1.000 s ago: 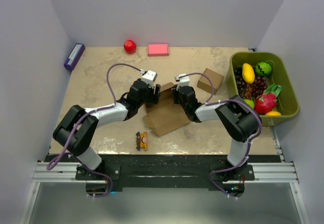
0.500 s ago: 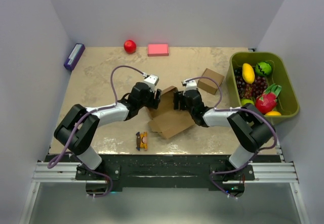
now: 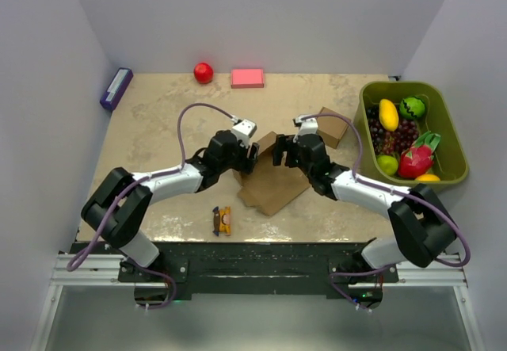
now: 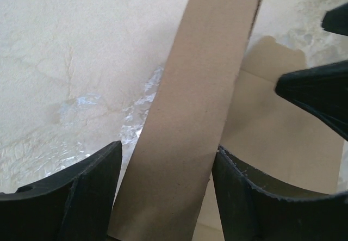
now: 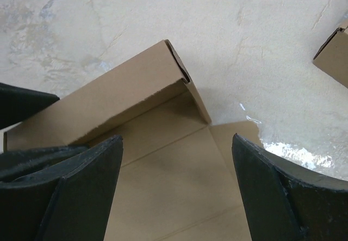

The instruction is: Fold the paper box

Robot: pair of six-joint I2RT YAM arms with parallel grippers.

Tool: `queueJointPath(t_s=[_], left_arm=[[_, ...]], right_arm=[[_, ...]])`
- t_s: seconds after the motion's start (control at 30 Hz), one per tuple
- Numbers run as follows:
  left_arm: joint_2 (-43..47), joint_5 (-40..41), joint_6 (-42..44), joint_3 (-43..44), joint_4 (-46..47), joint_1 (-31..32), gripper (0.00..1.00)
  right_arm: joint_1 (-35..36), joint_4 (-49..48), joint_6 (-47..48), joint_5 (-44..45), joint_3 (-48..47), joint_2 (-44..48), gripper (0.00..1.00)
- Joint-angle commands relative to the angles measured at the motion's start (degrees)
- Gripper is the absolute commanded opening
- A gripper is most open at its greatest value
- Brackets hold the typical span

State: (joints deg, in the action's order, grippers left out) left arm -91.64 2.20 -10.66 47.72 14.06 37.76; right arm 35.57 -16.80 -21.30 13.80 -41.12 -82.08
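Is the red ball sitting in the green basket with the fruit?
No, the red ball lies by the back wall beside the pink block, well away from the green basket.

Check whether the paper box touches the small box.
Apart. The right wrist view shows bare table between the paper box and the small box.

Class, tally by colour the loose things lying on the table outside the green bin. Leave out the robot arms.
Brown cardboard: 2, the paper box and the smaller cardboard box
Red: 1, a round thing
Pink: 1, a block
Purple: 1, a flat box
Orange-brown: 1, a small item
Total: 6
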Motion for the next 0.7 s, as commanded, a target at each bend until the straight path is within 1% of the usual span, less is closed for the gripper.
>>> queueJointPath(t_s=[0.0,0.13,0.27,0.33,0.43,0.5,0.53,0.67], left_arm=[[3.39,-0.70,3.09,-0.79,3.25,2.31,0.71],[5.23,-0.18,3.54,-1.32,3.52,3.99,0.73],[7.17,2.37,2.66,-0.62,2.29,4.08,0.75],[7.79,2.64,2.40,0.08,1.23,4.08,0.76],[8.05,3.43,1.69,1.14,0.26,3.90,0.76],[7.79,3.43,1.51,1.93,-0.26,3.82,0.76],[7.53,3.60,1.17,2.28,-0.61,3.73,0.76],[5.86,4.04,0.20,4.57,-2.02,3.11,0.75]], right_arm=[[-0.15,4.14,-4.70,1.49,-3.52,1.49,0.84],[-0.33,5.98,-8.23,2.98,-4.66,2.72,0.83],[-1.73,7.65,-9.64,2.37,-7.65,1.58,0.78],[-3.31,7.66,-10.16,0.79,-8.27,0.53,0.76],[-5.76,5.99,-10.52,-3.24,-9.41,-1.14,0.69],[-7.44,5.20,-10.78,-5.09,-10.11,-2.63,0.66],[-7.80,4.85,-10.69,-6.49,-10.46,-3.16,0.63],[-8.59,4.84,-10.43,-8.70,-12.83,-5.63,0.59]])
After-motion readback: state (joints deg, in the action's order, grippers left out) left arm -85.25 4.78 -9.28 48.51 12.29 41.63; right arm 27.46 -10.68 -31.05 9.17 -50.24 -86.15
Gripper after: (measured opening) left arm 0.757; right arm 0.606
